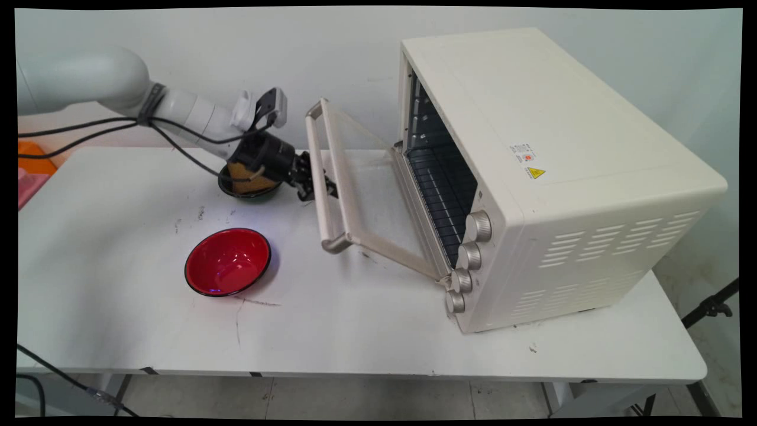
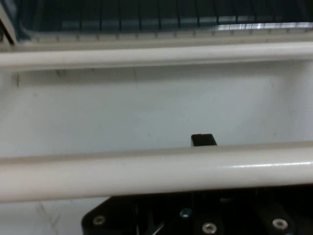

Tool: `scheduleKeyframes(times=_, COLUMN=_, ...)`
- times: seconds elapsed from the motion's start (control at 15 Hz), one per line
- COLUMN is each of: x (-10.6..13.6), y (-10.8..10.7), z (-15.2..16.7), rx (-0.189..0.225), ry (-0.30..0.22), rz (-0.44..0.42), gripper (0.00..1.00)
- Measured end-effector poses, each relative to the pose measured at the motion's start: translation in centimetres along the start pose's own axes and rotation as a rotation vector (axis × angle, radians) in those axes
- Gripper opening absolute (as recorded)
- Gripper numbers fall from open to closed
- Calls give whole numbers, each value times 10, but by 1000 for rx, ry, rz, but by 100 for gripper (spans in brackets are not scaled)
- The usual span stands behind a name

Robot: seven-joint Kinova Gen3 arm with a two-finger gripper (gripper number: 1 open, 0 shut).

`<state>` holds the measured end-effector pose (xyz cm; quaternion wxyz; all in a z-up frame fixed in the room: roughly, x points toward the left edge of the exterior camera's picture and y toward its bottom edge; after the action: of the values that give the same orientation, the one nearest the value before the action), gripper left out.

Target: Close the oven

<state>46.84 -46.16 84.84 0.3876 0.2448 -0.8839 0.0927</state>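
The gripper [image 1: 312,180] is at the handle [image 1: 321,177] of the oven [image 1: 556,171] door [image 1: 372,201], which hangs half open, tilted towards the left. In the hand view the handle bar [image 2: 156,169] crosses right in front of the linkage, with one fingertip [image 2: 203,140] showing beyond it; whether the fingers pinch the bar, I cannot tell. The oven stands on the right of the desk [image 1: 355,331]. A red bowl [image 1: 227,261] sits near-left of the door, and a dark bowl [image 1: 248,183] lies behind the wrist.
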Motion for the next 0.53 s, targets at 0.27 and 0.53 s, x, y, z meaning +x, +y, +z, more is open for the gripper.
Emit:
scheduleKeyframes(times=0.27, x=20, y=-1, z=-3, rx=-5, ry=37, rz=3, gripper=0)
scheduleKeyframes(times=0.53, x=44, y=-2, z=-7, rx=-7, ry=78, rz=7, gripper=0)
